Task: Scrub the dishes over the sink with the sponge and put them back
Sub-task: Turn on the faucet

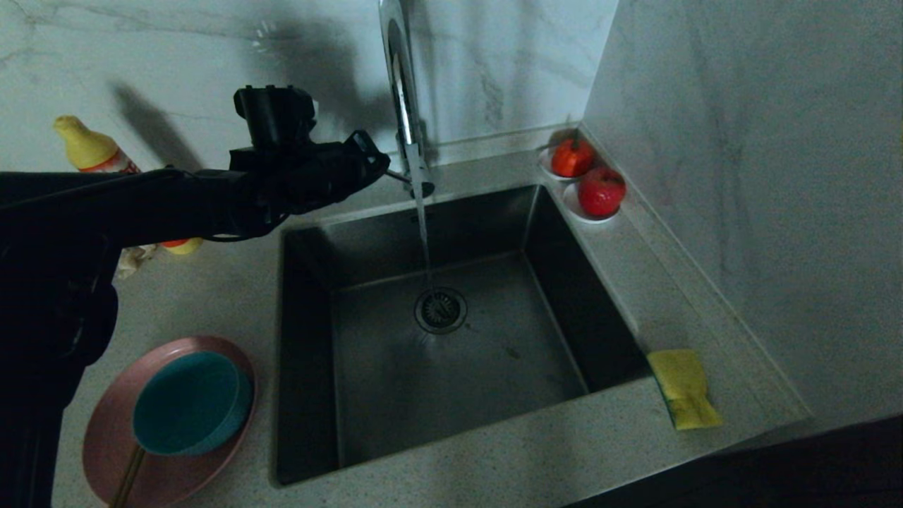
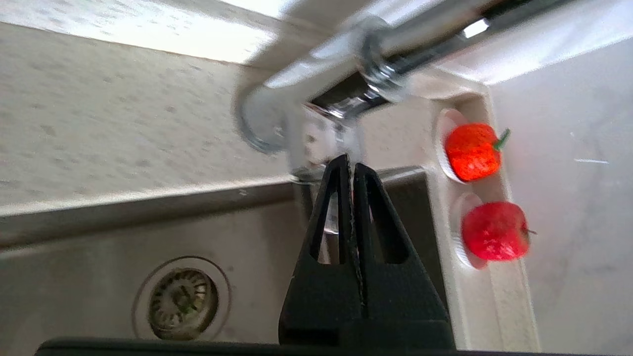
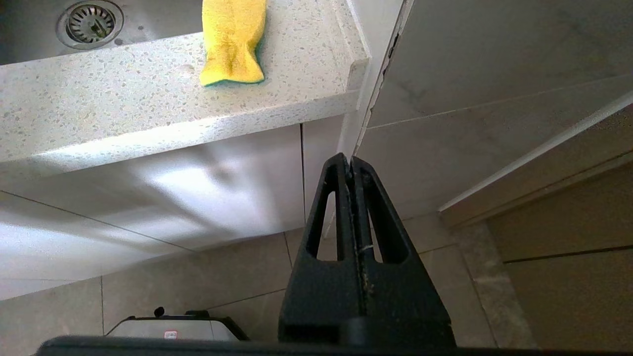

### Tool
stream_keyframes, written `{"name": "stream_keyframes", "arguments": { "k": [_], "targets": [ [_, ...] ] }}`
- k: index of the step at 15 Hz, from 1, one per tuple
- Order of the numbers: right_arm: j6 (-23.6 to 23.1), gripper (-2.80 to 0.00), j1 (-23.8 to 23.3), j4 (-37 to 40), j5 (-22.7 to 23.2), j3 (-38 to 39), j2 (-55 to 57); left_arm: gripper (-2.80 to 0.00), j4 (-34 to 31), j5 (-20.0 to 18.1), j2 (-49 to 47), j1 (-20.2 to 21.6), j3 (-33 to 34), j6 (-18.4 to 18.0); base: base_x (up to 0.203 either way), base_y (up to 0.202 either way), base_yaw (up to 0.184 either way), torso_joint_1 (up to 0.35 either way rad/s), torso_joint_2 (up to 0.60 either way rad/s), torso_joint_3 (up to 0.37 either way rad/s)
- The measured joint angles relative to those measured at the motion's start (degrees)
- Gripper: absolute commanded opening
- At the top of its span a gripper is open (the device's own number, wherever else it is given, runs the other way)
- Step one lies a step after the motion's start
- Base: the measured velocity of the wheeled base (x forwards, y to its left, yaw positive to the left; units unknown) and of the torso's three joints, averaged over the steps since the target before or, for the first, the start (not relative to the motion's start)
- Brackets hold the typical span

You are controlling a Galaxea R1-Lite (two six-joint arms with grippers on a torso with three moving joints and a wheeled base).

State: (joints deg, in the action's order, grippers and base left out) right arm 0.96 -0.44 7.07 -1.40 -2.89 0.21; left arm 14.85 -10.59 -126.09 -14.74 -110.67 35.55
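Desk (image 1: 494,437) broad around the deep sink (image 1: 451,367); water running from the chrome faucet (image 1: 403,106) to the drain. Left claw (image 2: 352,165) pressed together, empty, at the faucet lever: best nudged gently, clear of the spout. Pink plate (image 1: 113,437), teal bowl (image 1: 190,402) and chopsticks (image 1: 127,480) waiting left; sponge (image 1: 683,388) near the right edge. Right claw (image 3: 350,160) together, parked above desk level.

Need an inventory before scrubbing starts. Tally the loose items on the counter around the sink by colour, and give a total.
Pink: 1, the plate
Teal: 1, the bowl resting on the plate
Wooden: 1 pair of chopsticks on the plate
Yellow: 2, the sponge and a bottle
Red: 2 fruits
White: 2 saucers under the fruits
Total: 9
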Motion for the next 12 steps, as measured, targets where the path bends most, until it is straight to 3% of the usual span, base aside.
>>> {"name": "stream_keyframes", "arguments": {
  "k": [12],
  "targets": [
    [0.0, -2.8, 0.0, 0.0, 0.0, 0.0, 0.0, -2.8, 0.4, 2.6, 2.4, -2.9, 5.5, -0.1, 0.0, 0.0, 0.0, 0.0, 0.0, 0.0]
  ]
}}
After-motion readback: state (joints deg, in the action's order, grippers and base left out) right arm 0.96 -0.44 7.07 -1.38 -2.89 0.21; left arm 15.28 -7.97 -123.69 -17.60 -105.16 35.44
